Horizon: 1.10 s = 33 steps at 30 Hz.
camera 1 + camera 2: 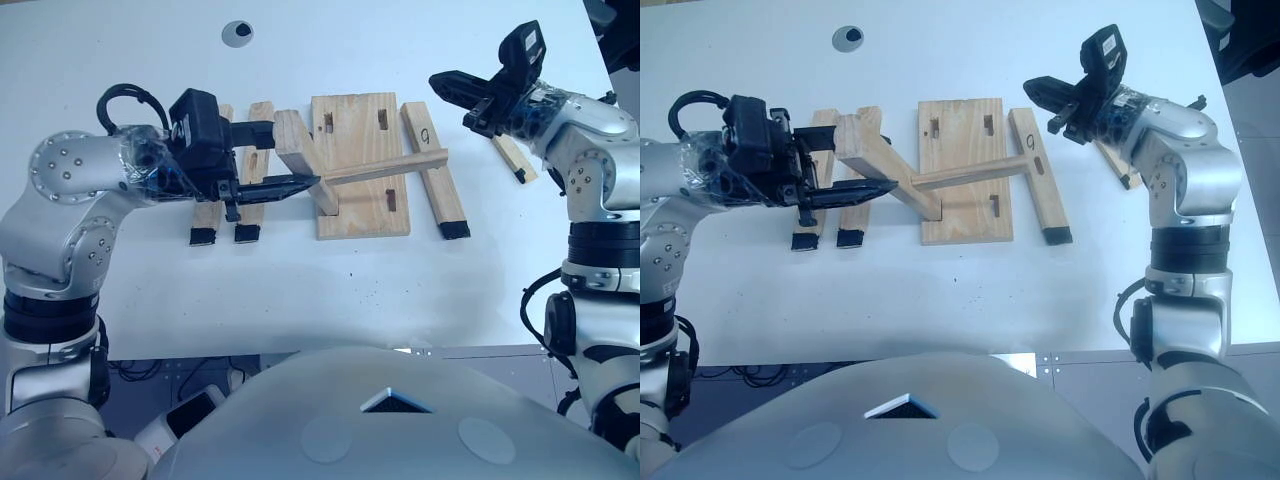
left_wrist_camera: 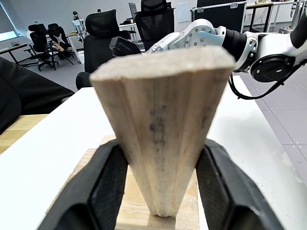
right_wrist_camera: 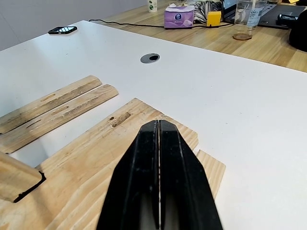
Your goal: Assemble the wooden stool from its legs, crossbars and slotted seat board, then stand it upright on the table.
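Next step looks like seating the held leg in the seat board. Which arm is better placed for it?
Left. The left gripper is shut on the leg, whose crossbar reaches across the seat board. The right gripper is shut, empty, off beyond the board's right edge.

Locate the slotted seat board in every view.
Left eye: seat board, centre table, under the crossbar.
Right eye: centre table likewise.
Left wrist: beneath the gripped leg.
Right wrist: under the right gripper.
Shared landmark: round table hole, beyond the board in eye and right wrist views.
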Motion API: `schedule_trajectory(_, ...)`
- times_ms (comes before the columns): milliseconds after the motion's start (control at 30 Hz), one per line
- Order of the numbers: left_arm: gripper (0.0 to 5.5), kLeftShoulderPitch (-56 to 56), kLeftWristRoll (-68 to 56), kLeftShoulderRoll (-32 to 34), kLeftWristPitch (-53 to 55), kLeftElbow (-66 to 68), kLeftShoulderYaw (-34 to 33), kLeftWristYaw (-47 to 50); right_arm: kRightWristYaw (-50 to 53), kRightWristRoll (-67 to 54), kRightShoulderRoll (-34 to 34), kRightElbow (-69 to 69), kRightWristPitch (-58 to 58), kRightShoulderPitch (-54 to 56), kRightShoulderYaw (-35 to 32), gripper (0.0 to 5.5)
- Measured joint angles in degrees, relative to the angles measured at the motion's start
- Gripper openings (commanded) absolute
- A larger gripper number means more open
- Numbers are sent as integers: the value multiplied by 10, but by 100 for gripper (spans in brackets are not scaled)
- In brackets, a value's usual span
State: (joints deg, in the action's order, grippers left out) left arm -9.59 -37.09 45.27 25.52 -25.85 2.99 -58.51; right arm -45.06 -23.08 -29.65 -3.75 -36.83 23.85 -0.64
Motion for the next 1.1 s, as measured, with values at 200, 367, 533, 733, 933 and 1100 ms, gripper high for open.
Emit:
schedule_trajectory(200,201,-51,18,22,7,24,42,-5,11,-1,3,10,-1,-11,1,0)
schedule_trajectory(367,248,-65,32,23,-21,45,65,-5,25,-1,22,11,1,-17,1,0)
schedule_trajectory(533,329,-45,66,33,48,105,54,9,36,-3,25,9,6,-16,-16,0)
schedule_trajectory(733,345,-35,109,44,114,133,8,84,51,-3,44,8,14,-16,-22,0)
schedule_trajectory(933,345,31,92,-129,287,54,-62,333,81,1,45,4,28,-28,-36,0)
schedule_trajectory(1100,345,76,107,-158,337,30,-63,392,104,5,46,-11,42,-34,-41,0)
